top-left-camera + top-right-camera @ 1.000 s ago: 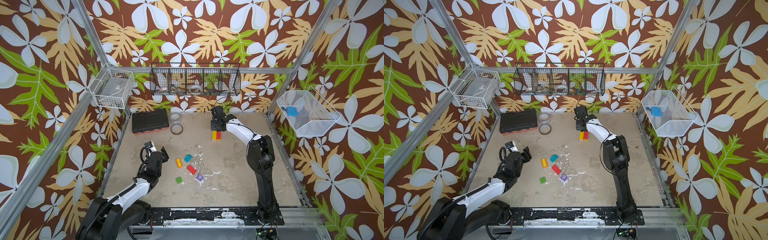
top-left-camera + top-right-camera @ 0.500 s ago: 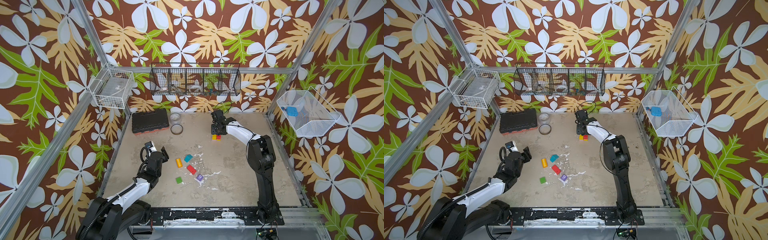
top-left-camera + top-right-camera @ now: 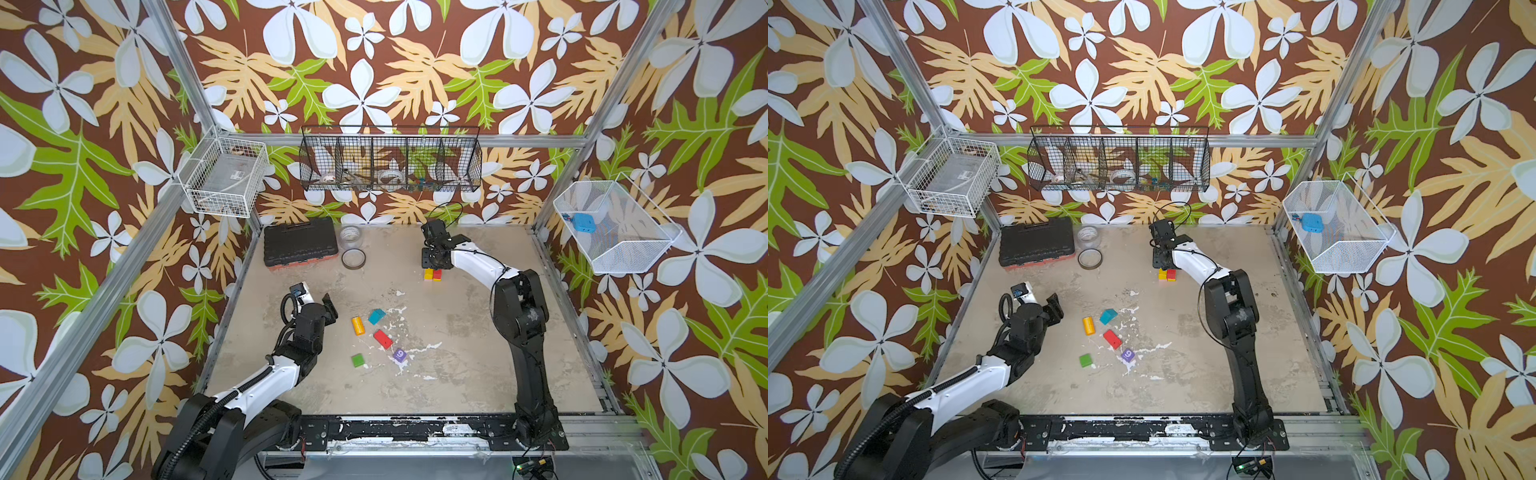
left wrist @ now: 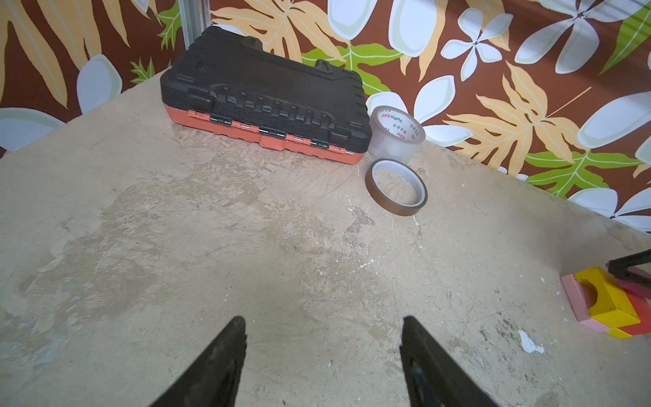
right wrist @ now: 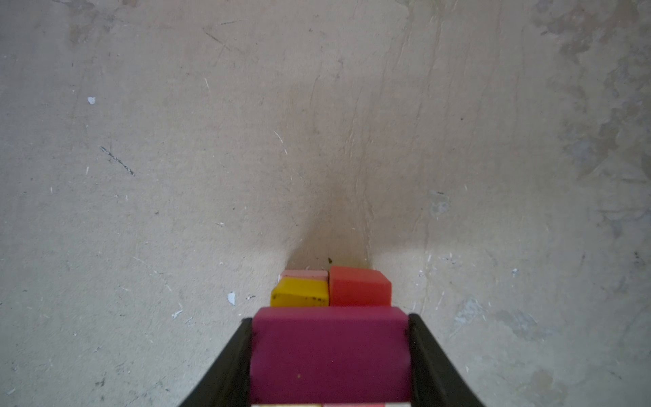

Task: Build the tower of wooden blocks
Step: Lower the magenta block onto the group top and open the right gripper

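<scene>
Blocks nearest me first. Five lie loose mid-table, well apart from the tower: one green block (image 3: 358,360), one purple cube (image 3: 399,355) marked 9, one red block (image 3: 382,338), one orange block (image 3: 357,325) and one teal block (image 3: 376,316). My left gripper (image 4: 324,320) hovers to their left with its jaws spread and nothing between them.

Farther back, right of centre, stands the tower (image 3: 432,274). In it I count one pink block (image 4: 577,299), one yellow arch block (image 4: 609,299), one red brick (image 5: 359,285) and a second yellow piece (image 4: 620,333) low down.

Over the last second my right gripper (image 5: 330,319) has come down onto that stack. In both top views it now covers part of what showed a moment ago. It is clenched on one magenta block (image 5: 329,352), held over the yellow and red tops. I judge the placing is nearly done, but I cannot tell whether the block is seated, so letting go looks like my next call.

At the back sit one black toolbox (image 4: 260,102), one clear tape roll (image 4: 396,132) and one brown tape ring (image 4: 396,186).
</scene>
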Robot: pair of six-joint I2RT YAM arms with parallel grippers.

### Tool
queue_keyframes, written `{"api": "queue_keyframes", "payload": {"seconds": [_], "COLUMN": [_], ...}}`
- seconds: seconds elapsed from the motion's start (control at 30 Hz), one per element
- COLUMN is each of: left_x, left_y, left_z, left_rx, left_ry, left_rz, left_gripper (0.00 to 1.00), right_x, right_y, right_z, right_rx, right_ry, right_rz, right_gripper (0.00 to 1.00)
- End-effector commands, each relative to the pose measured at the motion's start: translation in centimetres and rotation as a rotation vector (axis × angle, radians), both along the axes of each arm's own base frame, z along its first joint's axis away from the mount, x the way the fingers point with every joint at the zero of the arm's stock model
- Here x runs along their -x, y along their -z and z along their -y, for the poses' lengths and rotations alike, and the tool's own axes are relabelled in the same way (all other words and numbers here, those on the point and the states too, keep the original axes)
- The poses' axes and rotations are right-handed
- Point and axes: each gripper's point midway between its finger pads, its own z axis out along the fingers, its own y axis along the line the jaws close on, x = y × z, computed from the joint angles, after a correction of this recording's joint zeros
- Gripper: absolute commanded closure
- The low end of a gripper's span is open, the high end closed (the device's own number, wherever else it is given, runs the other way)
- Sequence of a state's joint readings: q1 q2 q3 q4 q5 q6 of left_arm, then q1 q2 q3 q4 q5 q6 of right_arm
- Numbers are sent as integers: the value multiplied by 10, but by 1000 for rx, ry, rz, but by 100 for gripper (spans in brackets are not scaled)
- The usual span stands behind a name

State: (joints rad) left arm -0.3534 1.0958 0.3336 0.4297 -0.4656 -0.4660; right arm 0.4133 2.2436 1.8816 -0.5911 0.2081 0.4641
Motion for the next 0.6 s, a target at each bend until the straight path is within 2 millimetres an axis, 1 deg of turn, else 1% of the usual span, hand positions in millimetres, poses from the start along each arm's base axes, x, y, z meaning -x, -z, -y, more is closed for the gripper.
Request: {"api": "queue_keyframes", "payload": {"seconds": [0.0, 0.1, 0.3, 0.57], "left_x": [-3, -3, -4, -4], "left_y": [-6, -6, -6, -7], "left_z": [0, 1, 1, 1], "left_rx": [0, 1, 0, 2], "left_ry": [-1, 1, 3, 6], "left_rz": [19, 19, 19, 21], "left_gripper": [30, 30, 30, 30], "right_x": [-2, -2, -1, 2], "right_y": [-2, -2, 0, 0], "right_z": [-2, -2, 0, 2], "right_rx": [-6, -3, 4, 8], "right_ry": [3, 2, 6, 10], "right_rz": [4, 2, -3, -5], "right_gripper": [64, 56, 44, 35]}}
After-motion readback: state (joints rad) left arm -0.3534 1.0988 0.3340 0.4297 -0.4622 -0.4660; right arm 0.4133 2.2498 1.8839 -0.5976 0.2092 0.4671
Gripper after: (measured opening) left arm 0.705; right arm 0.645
